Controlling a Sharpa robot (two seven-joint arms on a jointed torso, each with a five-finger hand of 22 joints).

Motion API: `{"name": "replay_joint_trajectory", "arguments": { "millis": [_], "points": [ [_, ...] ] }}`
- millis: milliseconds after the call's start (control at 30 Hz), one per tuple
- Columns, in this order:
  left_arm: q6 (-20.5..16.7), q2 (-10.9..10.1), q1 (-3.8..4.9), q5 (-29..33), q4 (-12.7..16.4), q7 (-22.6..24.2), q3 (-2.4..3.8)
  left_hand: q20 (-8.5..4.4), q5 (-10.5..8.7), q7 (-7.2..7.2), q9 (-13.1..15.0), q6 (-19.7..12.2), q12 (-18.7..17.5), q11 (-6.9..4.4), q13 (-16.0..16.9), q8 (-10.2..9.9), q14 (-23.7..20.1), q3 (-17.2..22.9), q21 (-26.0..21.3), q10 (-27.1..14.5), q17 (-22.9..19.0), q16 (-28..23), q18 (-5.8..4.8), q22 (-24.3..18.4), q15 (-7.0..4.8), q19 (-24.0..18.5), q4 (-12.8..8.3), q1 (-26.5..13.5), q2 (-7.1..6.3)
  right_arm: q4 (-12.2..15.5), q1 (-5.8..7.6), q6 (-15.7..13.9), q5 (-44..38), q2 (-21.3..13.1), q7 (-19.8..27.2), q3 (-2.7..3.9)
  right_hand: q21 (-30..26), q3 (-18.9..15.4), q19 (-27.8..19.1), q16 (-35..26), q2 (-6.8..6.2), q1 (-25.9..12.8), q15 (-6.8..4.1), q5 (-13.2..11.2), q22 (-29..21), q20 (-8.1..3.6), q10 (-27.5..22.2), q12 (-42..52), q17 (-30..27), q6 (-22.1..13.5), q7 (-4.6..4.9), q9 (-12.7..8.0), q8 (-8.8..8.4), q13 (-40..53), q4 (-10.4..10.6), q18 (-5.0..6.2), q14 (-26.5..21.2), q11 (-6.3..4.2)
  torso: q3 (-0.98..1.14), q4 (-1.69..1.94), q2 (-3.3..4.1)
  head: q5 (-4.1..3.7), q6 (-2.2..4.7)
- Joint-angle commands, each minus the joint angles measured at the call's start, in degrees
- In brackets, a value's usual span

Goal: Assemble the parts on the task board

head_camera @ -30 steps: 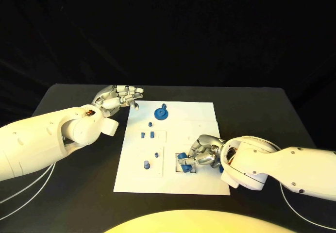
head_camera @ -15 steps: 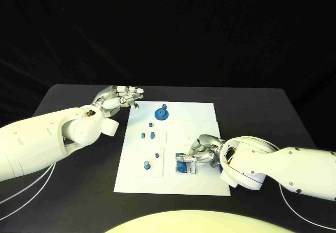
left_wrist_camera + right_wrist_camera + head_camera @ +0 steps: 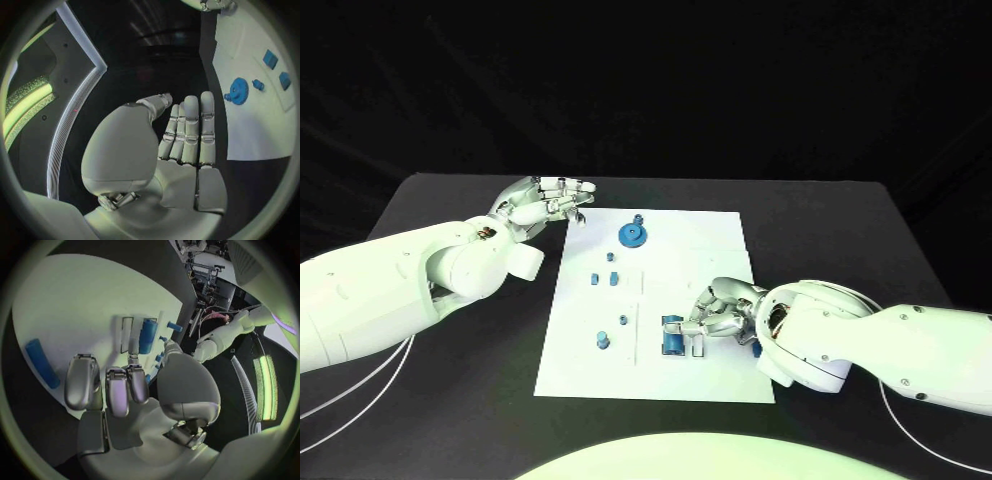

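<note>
Blue plastic, by the look of it: we judge the parts small, stiff, light and fairly smooth, so they should slip or tip if we squeeze off-centre. The bar [image 3: 674, 341] lies in a recess on the board [image 3: 711, 240], lower middle of the head frame, just left of our right hand [image 3: 721, 312]. We would take the bar across its long sides, near the middle, with fingertips only.

Our right hand rests low over the board's right side, its fingers [image 3: 114, 390] curled down beside the recess; we cannot tell whether they hold a part. In the right wrist view the bar [image 3: 147, 336] sits ahead of the fingertips, and another bar [image 3: 41, 363] lies well apart on the board.

Our left hand [image 3: 545, 203] hangs at the board's upper left corner, off its edge, fingers straight and together in the left wrist view, holding nothing. The gear [image 3: 633, 234] stands near it, upper middle of the board; smaller pegs [image 3: 604, 279] lie between gear and bar.
</note>
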Motion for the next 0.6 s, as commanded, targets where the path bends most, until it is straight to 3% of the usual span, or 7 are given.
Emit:
{"name": "replay_joint_trajectory", "arguments": {
  "millis": [33,100,367,600],
  "points": [
    [0.8,0.0,0.01,0.3,0.2,0.2,0.04,0.16,-0.27,0.17,-0.1,-0.1,-0.1,0.01,-0.1,0.2,-0.5,0.0,-0.3,-0.2,-0.1,-0.2,0.8,-0.1,0.1,-0.4,0.3,-0.4,-0.02,1.0,-0.08,1.2,-1.2,-0.7,1.9,-0.04,-0.1,0.7,-0.1,0.2,0.5,2.4,0.02,-0.2,7.5,0.05,0.3,-0.2,10.0,-0.3,0.01,0.0,0.39,5.8,-0.1,-0.58,5.0,-0.11,0.02,0.03,0.02,0.11,-0.08],
    [0.8,0.0,0.01,0.3,0.1,0.2,0.04,0.16,-0.27,0.17,-0.1,-0.1,-0.1,0.01,-0.1,0.2,-0.5,0.0,-0.3,-0.2,-0.1,-0.2,0.8,-0.1,0.1,-0.4,0.3,-0.4,-0.02,1.7,-0.08,1.6,-1.2,-1.1,2.6,-0.04,0.0,1.5,0.0,0.2,0.62,6.1,-0.05,-0.3,7.6,0.0,0.4,-0.1,10.1,-0.4,-0.07,-0.1,0.46,6.1,-0.2,-0.61,5.0,-0.18,0.04,0.02,0.02,0.18,-0.1],
    [0.8,0.0,0.01,0.3,0.1,0.2,0.04,0.16,-0.27,0.17,-0.1,-0.1,-0.1,0.01,-0.1,0.2,-0.5,0.0,-0.3,-0.2,-0.1,-0.2,0.8,-0.1,0.1,-0.4,0.3,-0.4,-0.02,2.4,-0.09,2.4,-1.9,-1.8,3.3,-0.05,0.3,4.2,0.2,0.3,0.38,12.3,-0.2,-0.2,7.9,-0.15,0.7,0.1,10.3,-0.3,-0.21,-0.6,0.1,6.6,-0.4,-0.69,5.0,-0.34,-0.01,-0.01,-0.04,0.01,-0.09],
    [0.7,0.0,0.01,0.3,0.1,0.3,0.04,0.16,-0.27,0.17,-0.1,-0.1,-0.1,0.01,-0.1,0.2,-0.5,0.0,-0.3,-0.2,-0.1,-0.2,0.8,-0.1,0.1,-0.4,0.3,-0.4,-0.02,2.2,0.0,-0.6,-2.8,-4.4,3.8,-0.04,0.3,5.4,0.3,0.3,0.23,13.4,-0.17,-0.2,8.0,-0.16,0.8,0.2,10.4,-0.6,-0.05,-1.1,-0.44,6.8,-0.2,-0.71,5.0,-0.26,-0.03,0.02,-0.04,-0.47,0.11]
  ]
}}
